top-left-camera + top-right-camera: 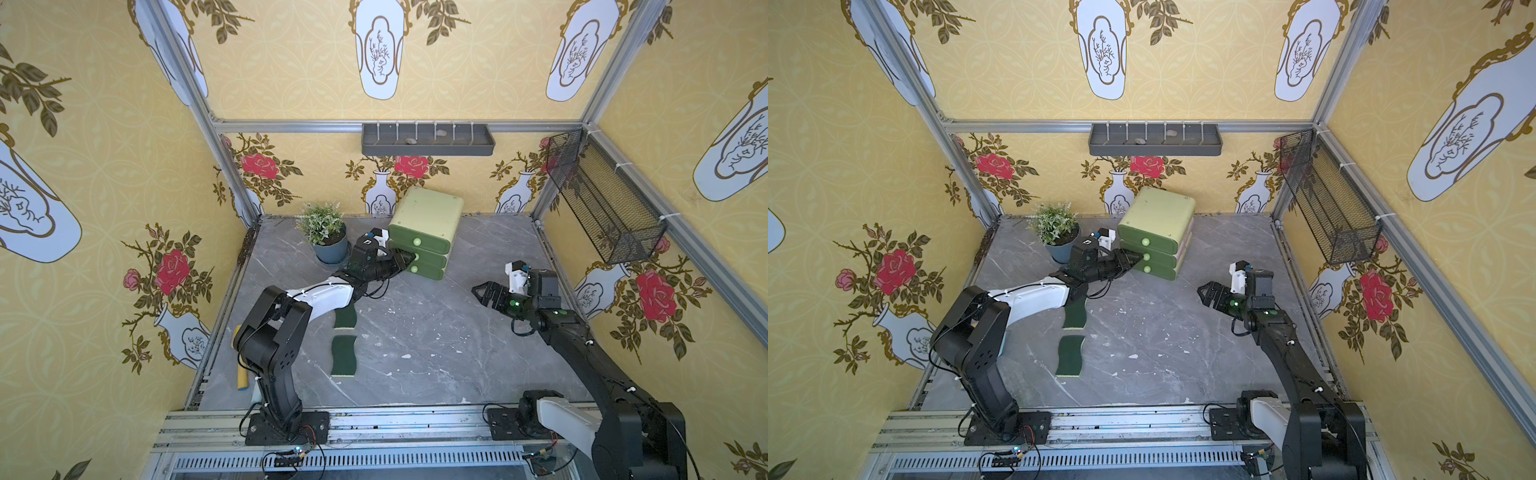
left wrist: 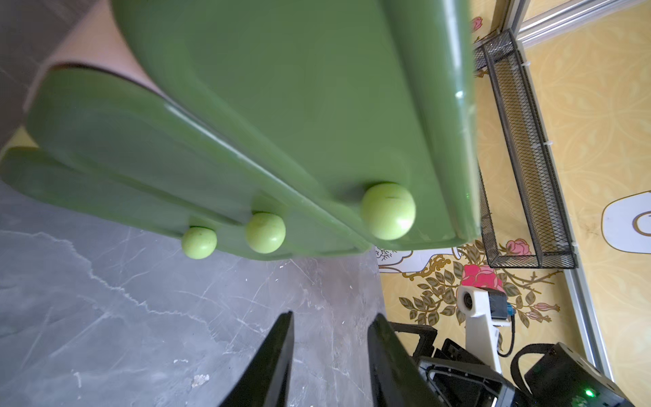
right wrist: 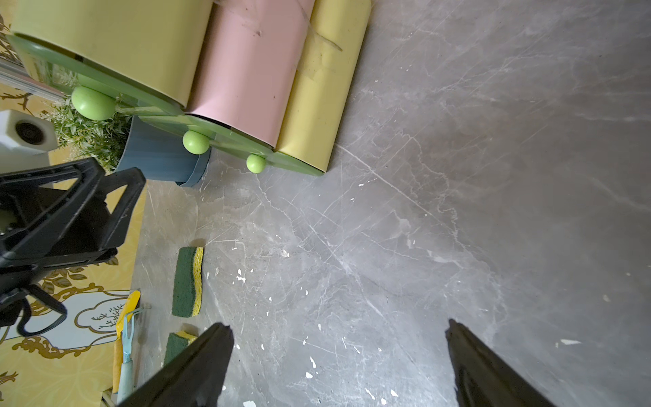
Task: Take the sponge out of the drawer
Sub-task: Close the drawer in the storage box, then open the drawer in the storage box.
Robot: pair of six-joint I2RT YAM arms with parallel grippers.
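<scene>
Two wavy green-topped yellow sponges [image 1: 344, 355] lie on the grey marbled desk [image 1: 436, 332] in both top views, outside the green three-drawer plastic cabinet [image 1: 428, 216], while the left tool [image 1: 409, 261] points at its middle drawer front [image 1: 433, 257]. Left wrist view: that tool's fingers [image 2: 276, 352] stand slightly apart, pinching nothing, short of three pale-green round knobs [image 2: 266, 232]. Right wrist view: the right tool [image 3: 336, 326] gapes wide above the desk.
</scene>
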